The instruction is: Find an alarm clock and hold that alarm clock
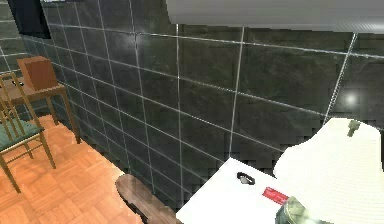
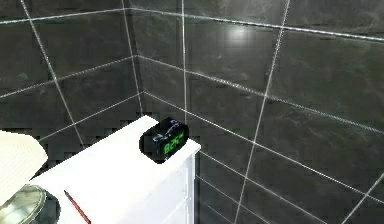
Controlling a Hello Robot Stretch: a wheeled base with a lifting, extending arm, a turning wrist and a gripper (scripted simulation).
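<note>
White cabinet top [image 2: 120, 175]: alarm clock [image 2: 165, 140], thin red item [image 2: 78, 207].

Close downward views, white cabinet [image 1: 215, 200] in both

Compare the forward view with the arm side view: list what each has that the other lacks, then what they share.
Forward view adds: a wooden chair with a green seat, a brown box on a small wooden table, and orange wooden floor. Arm side view adds: a black alarm clock with green digits, standing on the white cabinet top at its end near the wall. Shared: the dark tiled wall, that white cabinet top and a white rounded thing by it.
</note>
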